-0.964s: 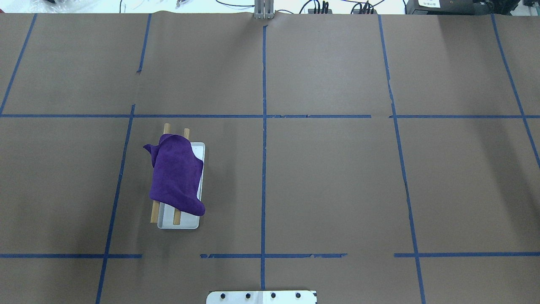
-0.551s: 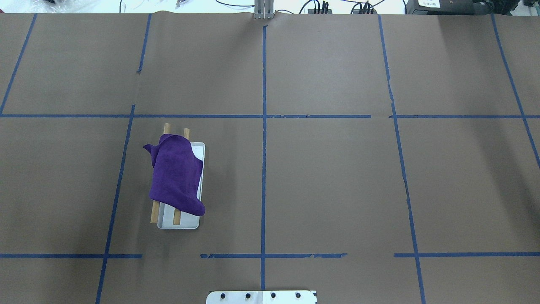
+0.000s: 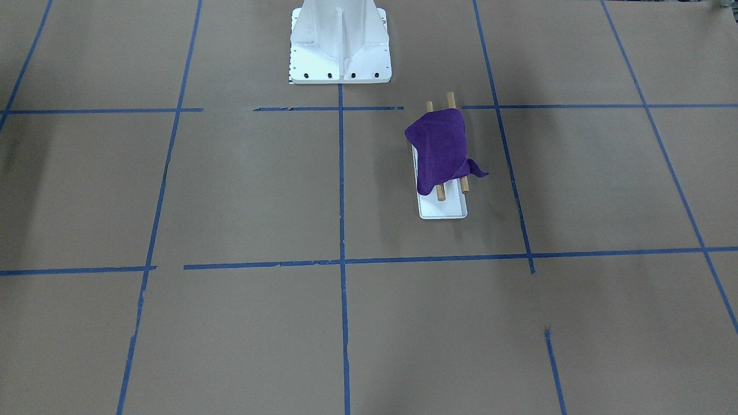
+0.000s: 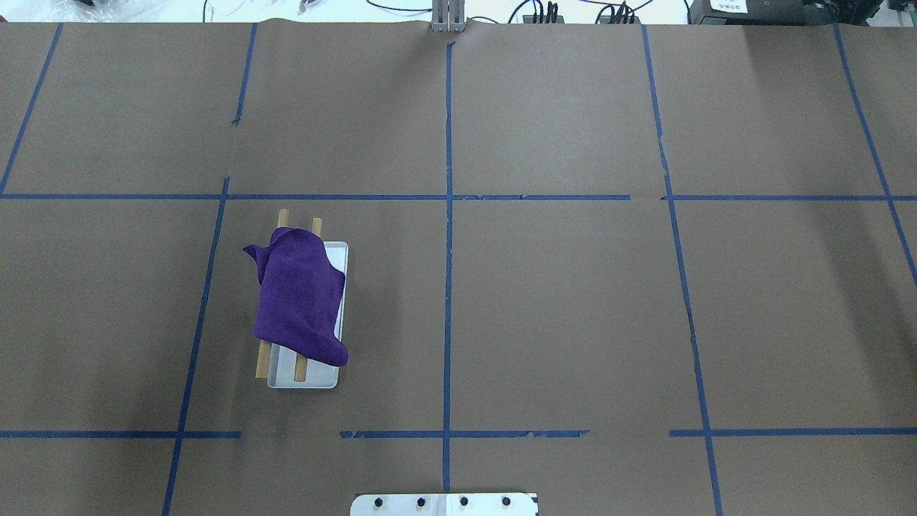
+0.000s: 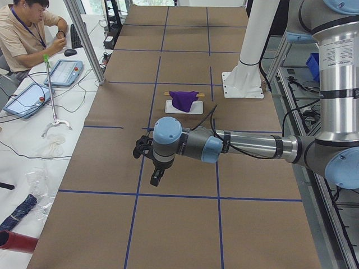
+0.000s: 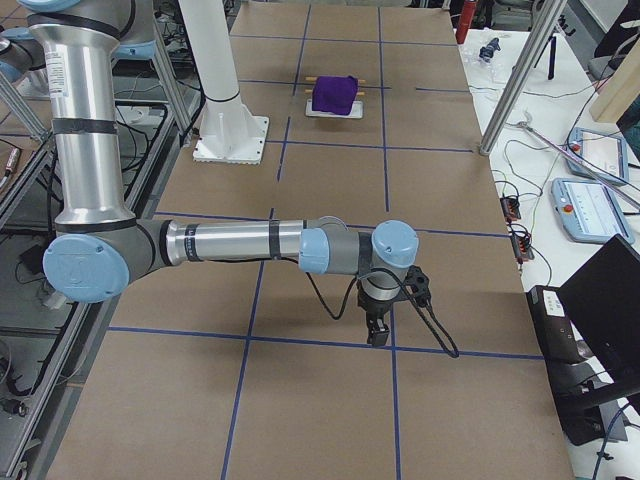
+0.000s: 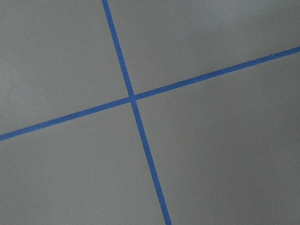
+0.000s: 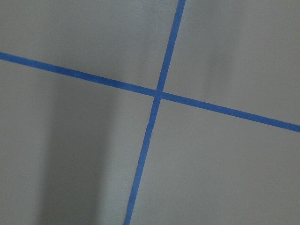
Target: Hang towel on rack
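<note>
Table [image 4: 573,322]: big brown-paper top with a blue tape grid [image 4: 448,287].
Pedestal [image 3: 340,40]: white bolted post, middle of the robot's edge.
Left arm [image 5: 247,144]: stretched high over the table's left end, well apart from the rack.
Right arm [image 6: 230,242]: same deal at the right end.
Rack [image 4: 315,378]: left half of the table, white base under two dowels [image 4: 300,369].
Towel [image 4: 299,297]: draped across both dowels, with the dowel ends poking out near and far. Looks hung to me.
Handling: soft, light and floppy, I reckon. If it needs fixing, pinch the loose corner [image 4: 249,251] flaring out far-left, not the middle, or it bunches and drags the rack.
Left gripper [image 5: 156,179]: pointing down. Can't tell if the fingers are apart or together.
Right gripper [image 6: 378,331]: same, can't tell.
</note>
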